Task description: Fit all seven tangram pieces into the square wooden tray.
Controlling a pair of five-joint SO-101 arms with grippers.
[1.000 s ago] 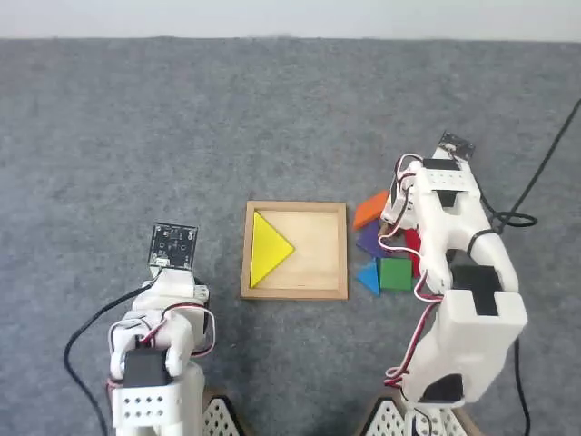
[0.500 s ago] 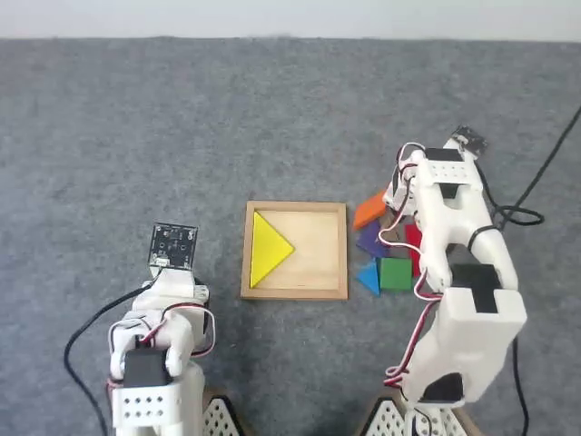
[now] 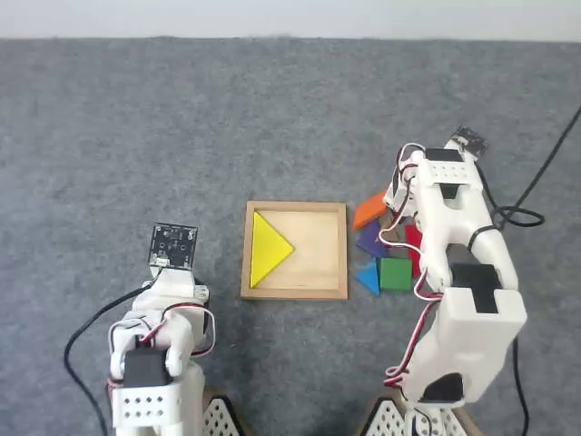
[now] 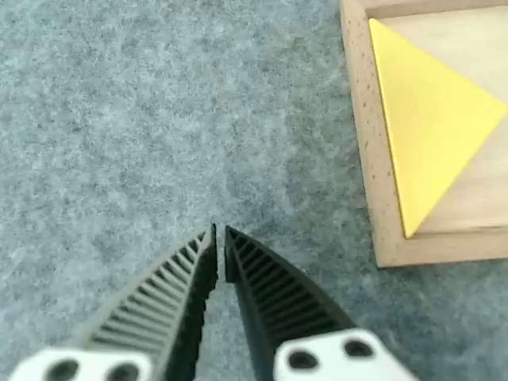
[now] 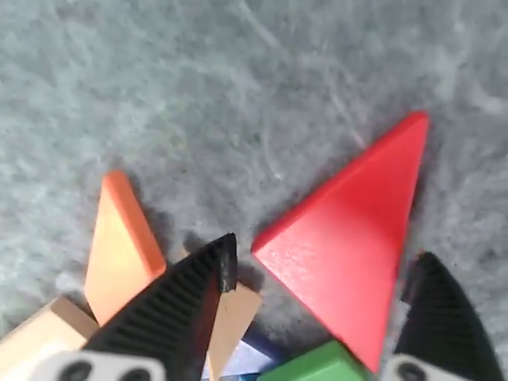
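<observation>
The square wooden tray lies mid-table with a yellow triangle in its left half. Just right of the tray lie an orange piece, a purple piece, a blue triangle, a green square and a red triangle. My right gripper is open, its fingers on either side of the red triangle and close above it. The orange piece and green square lie beside it. My left gripper is shut and empty over the carpet, near the tray and the yellow triangle.
Grey carpet covers the table. The right arm's body hangs over part of the loose pieces. The left arm rests at the lower left of the tray. A black cable trails at the far right.
The right arm shifted slightly toward the far side of the table and to the right, then held still. The left arm has not moved.
</observation>
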